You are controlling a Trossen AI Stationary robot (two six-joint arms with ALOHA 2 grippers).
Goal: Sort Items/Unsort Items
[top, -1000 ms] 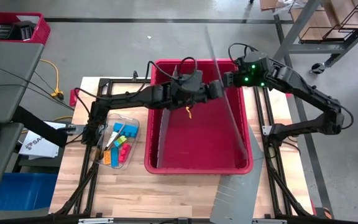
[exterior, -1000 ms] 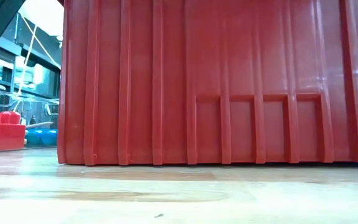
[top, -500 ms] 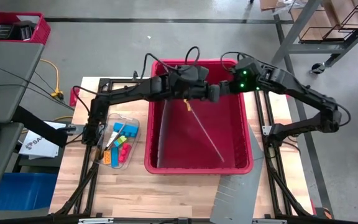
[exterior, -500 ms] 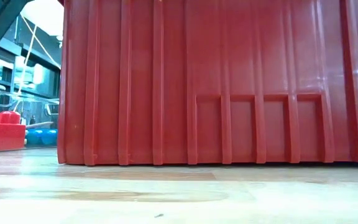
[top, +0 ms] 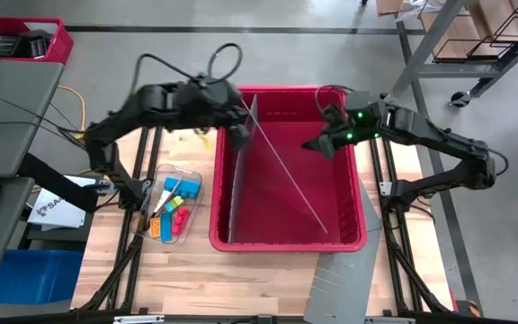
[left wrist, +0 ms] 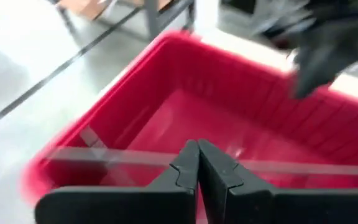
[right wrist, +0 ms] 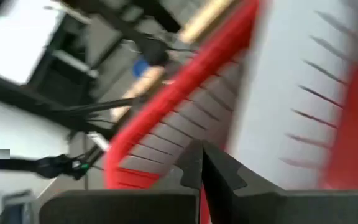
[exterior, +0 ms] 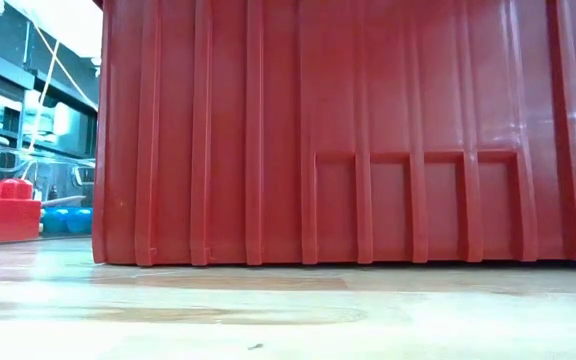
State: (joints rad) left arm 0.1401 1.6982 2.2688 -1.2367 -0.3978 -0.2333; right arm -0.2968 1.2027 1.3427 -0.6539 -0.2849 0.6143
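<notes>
The items, several blue, yellow, red, orange and green pieces, lie in a clear tray [top: 171, 207] left of the big red bin [top: 286, 245]. The low view shows a red block [exterior: 3, 215] and blue pieces [exterior: 68, 220] beside the bin wall [exterior: 348, 130]. A clear sheet [top: 290, 171] leans slantwise across the bin, from its far left to its near right corner. My left gripper [top: 243, 133] is shut at the bin's far left corner, beside the sheet's far end. My right gripper [top: 310, 146] hangs shut over the bin's far right part, with nothing in it. My left gripper [left wrist: 197, 149] stands close to the clear sheet's far end [top: 257, 112], with the sheet's edge [left wrist: 104, 155] running across just beyond its shut fingertips. I cannot tell whether it touches the sheet.
A second clear divider [top: 232, 193] stands upright along the bin's left wall. A grey panel [top: 340, 279] lies at the table's near right. Bare wood [top: 241, 283] lies in front of the bin. A small red crate [top: 25, 45] sits beyond the far left.
My left gripper has swung from the bin's middle toward its far left corner, rising and rolling. The orange piece that hung below it still shows. The clear sheet's far end has swung left; its near end stays at the near right corner. My right gripper drifted slightly left.
</notes>
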